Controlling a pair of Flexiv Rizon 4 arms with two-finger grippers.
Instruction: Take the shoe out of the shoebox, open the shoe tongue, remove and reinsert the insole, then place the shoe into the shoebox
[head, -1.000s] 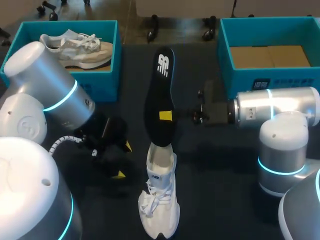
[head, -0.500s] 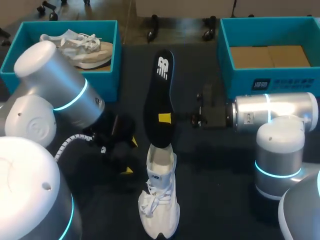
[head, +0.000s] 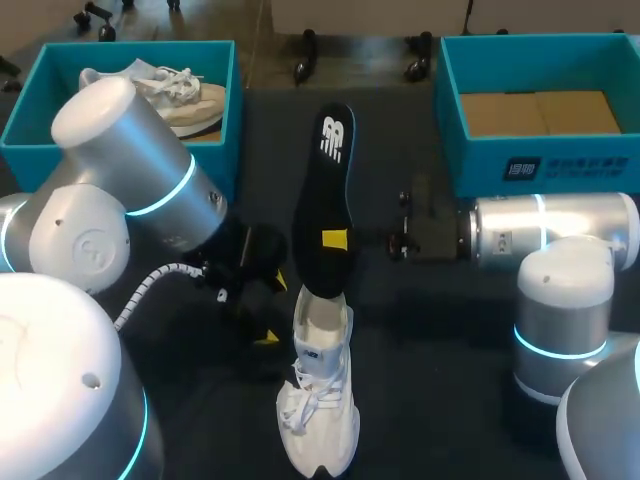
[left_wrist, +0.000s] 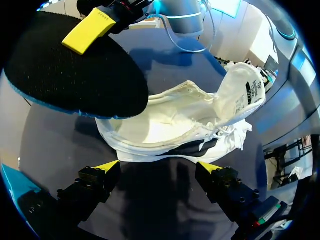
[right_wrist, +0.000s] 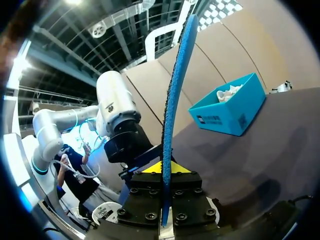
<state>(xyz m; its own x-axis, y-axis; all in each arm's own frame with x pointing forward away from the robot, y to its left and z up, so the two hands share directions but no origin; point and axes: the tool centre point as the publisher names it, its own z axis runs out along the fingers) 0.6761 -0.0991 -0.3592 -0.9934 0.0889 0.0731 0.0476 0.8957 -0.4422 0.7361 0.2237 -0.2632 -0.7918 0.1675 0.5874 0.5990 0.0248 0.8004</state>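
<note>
We held the insole (head: 322, 200) in the right gripper (right_wrist: 164, 170), its fingers pinched narrow on the edge at mid-length. A white logo marked the insole's end away from the shoe (head: 320, 390). The insole's long axis ran in line with the shoe, toe toward us. The shoe lay just ahead of the left gripper (left_wrist: 155, 170), whose fingers stood wide, untouched by it. The tongue (left_wrist: 247, 90) carried a black label. The shoe sat well apart from the left shoebox (head: 222, 160) and the right shoebox (head: 460, 165).
</note>
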